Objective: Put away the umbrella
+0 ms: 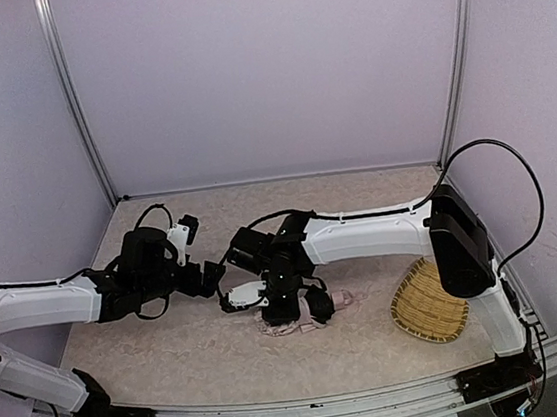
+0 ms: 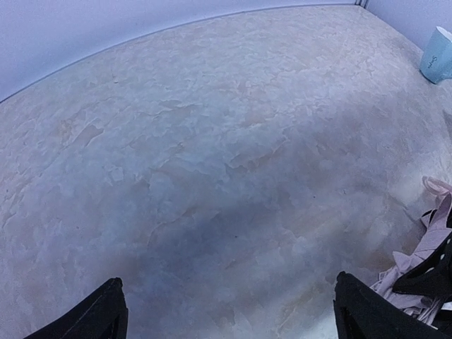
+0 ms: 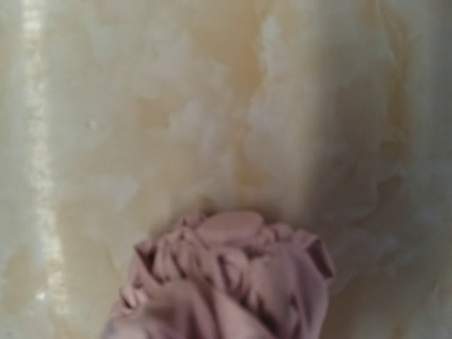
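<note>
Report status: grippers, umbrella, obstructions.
Left gripper open, empty, over table. Right gripper on bunched pale pink fabric umbrella, grip unclear. Woven straw tray apart, to right.

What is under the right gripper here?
The bunched pink umbrella, lying on the table. The right gripper covers its middle, so whether the jaws hold it cannot be seen.

No legible text or markings anywhere
</note>
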Robot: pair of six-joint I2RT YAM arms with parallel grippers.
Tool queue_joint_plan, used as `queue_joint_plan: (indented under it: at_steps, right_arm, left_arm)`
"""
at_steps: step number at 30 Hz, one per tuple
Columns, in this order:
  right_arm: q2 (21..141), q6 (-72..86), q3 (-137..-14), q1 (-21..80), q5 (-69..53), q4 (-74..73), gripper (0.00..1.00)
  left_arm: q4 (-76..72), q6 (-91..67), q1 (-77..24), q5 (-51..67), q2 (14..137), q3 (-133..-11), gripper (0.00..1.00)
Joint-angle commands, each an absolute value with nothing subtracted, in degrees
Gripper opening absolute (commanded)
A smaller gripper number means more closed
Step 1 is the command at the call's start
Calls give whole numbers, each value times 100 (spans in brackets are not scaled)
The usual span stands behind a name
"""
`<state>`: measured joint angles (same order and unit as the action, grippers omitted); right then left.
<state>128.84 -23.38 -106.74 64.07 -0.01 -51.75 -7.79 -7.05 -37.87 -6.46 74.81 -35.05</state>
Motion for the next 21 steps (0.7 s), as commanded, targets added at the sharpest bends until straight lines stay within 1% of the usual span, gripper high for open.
queue_joint_plan:
  at_steps: [1,4,5,7,10,11,12,14,17,21]
  right_arm:
    - [12624,-2411,-11001,6504,-106,-5281,15]
    - [11890,-2463,-10825,6431,-499,-4253,11]
    - [11513,-2444,-10606,6387,-793,-3492,11]
    - [10639,-2386,-9717,6284,-1570,-1806,9]
    - [9305,-1750,-7386,6005,-2839,2102,6]
    - [9066,-1388,-6677,5899,-3143,3452,5]
    - [8955,-989,-6162,5808,-3304,4390,5]
    - [9038,-776,-5514,5723,-3411,5565,4]
    - [9485,-656,-4907,5621,-3450,6545,3]
    - [10469,60,-4014,5337,-3312,7777,2]
  left_arm:
    - [-997,-624,-3758,-772,7170,-3369,99]
    - [-1017,-669,-3697,-910,7007,-3334,99]
    - [-1024,-682,-3672,-954,6959,-3325,99]
    - [-1039,-694,-3647,-975,6882,-3314,99]
    - [-1033,-719,-3618,-942,6868,-3344,99]
    - [-1021,-728,-3621,-932,6890,-3360,99]
    - [-1008,-737,-3620,-926,6919,-3384,99]
    - [-979,-772,-3614,-917,6972,-3430,99]
    - [-991,-799,-3619,-858,7036,-3473,99]
    - [-963,-778,-3613,-824,7144,-3539,99]
